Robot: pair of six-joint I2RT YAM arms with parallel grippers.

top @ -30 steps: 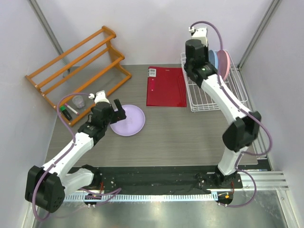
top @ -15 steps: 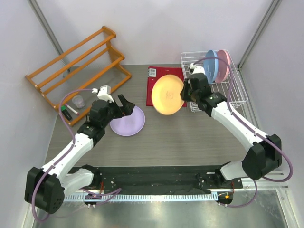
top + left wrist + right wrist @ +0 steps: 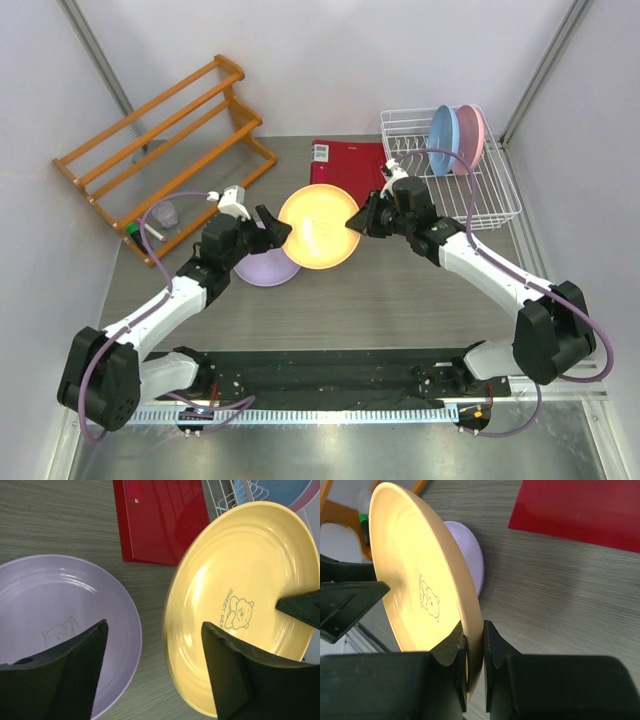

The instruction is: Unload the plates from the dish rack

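Of four plates, blue (image 3: pixel 443 140) and pink (image 3: pixel 473 137) stand in the rack (image 3: pixel 490 205), lilac (image 3: pixel 262 268) lies on the table (image 3: pixel 400 290), and yellow (image 3: pixel 318 228) hangs tilted, rim pinched in the right gripper (image 3: pixel 474 635), the left gripper (image 3: pixel 270 222) wide open, empty, beside it.

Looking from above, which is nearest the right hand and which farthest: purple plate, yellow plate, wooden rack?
1. yellow plate, pinched in the right hand itself.
2. purple plate, on the table to its left.
3. wooden rack, at the far left corner.
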